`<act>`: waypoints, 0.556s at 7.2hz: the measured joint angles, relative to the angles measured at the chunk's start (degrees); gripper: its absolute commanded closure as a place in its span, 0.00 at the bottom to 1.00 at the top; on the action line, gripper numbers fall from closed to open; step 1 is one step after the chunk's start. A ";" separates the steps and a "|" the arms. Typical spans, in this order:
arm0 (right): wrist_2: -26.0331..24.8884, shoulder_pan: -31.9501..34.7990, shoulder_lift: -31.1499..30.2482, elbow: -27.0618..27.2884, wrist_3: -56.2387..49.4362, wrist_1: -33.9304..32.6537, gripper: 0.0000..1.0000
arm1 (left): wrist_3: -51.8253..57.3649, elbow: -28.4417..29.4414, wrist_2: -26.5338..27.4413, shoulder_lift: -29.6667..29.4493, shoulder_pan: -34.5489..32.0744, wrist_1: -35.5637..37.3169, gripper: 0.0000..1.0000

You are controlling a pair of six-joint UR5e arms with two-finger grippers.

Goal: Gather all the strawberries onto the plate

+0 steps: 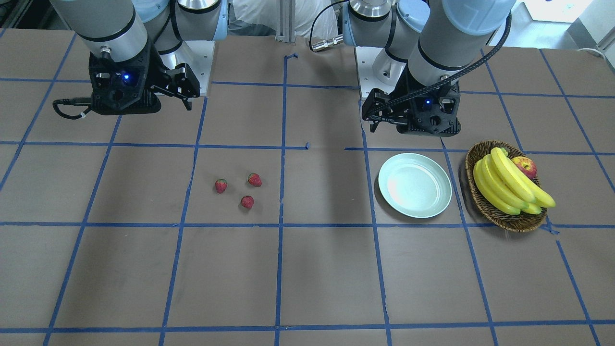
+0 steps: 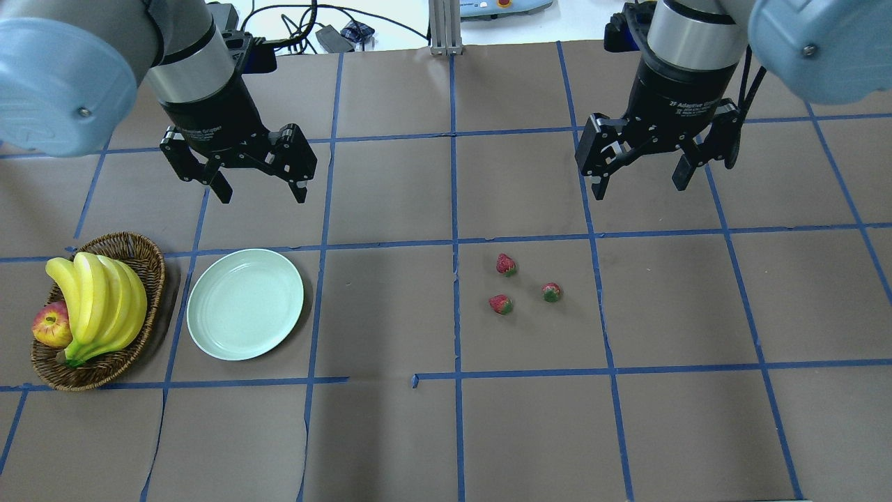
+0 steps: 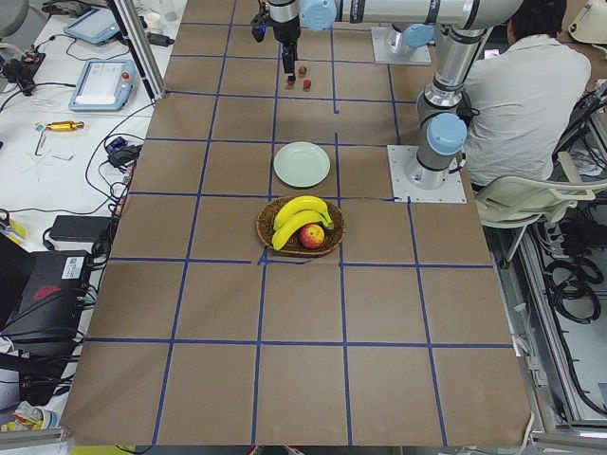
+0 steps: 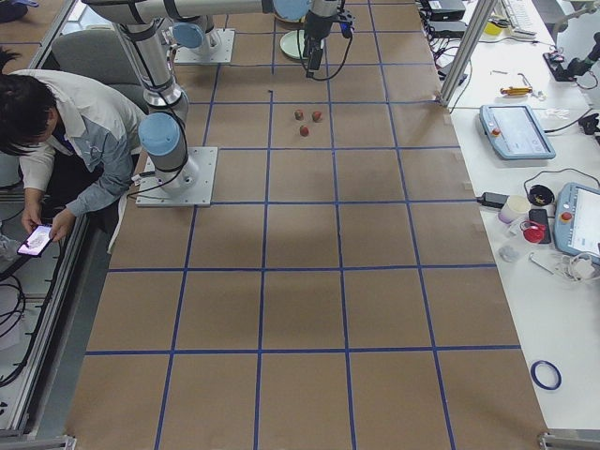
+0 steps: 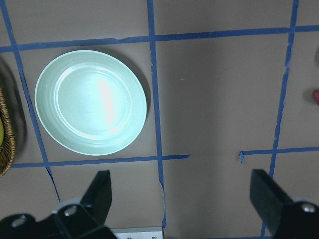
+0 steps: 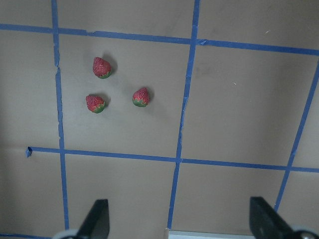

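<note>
Both pairs of jaws stand wide apart, and nothing is held between them.

Seen from overhead, a woven basket [image 2: 155,275] sits at the far left of the table [image 2: 390,432]. It holds a bunch of yellow bananas [image 2: 104,300] and one red-yellow apple [image 2: 50,326], which lies against the left side of the bunch. Just to the right of the basket lies the plate [image 2: 245,304]. It is pale green and round, with nothing on it, and it is near the basket without touching it.

The left gripper [image 2: 263,195] hangs in the air close to the plate with its fingers pointing down, and it touches nothing. In its wrist view the plate [image 5: 91,102] is at the upper left, and the two dark fingertips [image 5: 99,191] show at the bottom edge, far from each other.

Further right, past the middle line of blue tape [image 2: 456,209], the strawberries [image 2: 500,304] lie on the brown table inside one taped square. There are three of them, in a small triangle, near one another but apart. They are well apart from the plate.

The right gripper [image 2: 640,187] hangs in the air near the strawberries, a little to their right, with its fingers pointing down. Its wrist view shows the three strawberries [image 6: 141,97] at the upper left.
</note>
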 measured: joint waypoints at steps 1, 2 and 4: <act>-0.03 -0.01 0.10 0.03 -0.04 -0.42 0.00 | 0.00 -0.19 -0.05 -0.02 -0.02 0.22 0.00; -0.10 -0.04 0.17 0.06 -0.05 -0.67 0.00 | -0.02 -0.43 -0.07 -0.01 -0.02 0.42 0.00; -0.22 -0.02 0.21 0.19 0.39 -0.80 0.00 | -0.09 -0.58 0.16 0.07 -0.02 0.56 0.00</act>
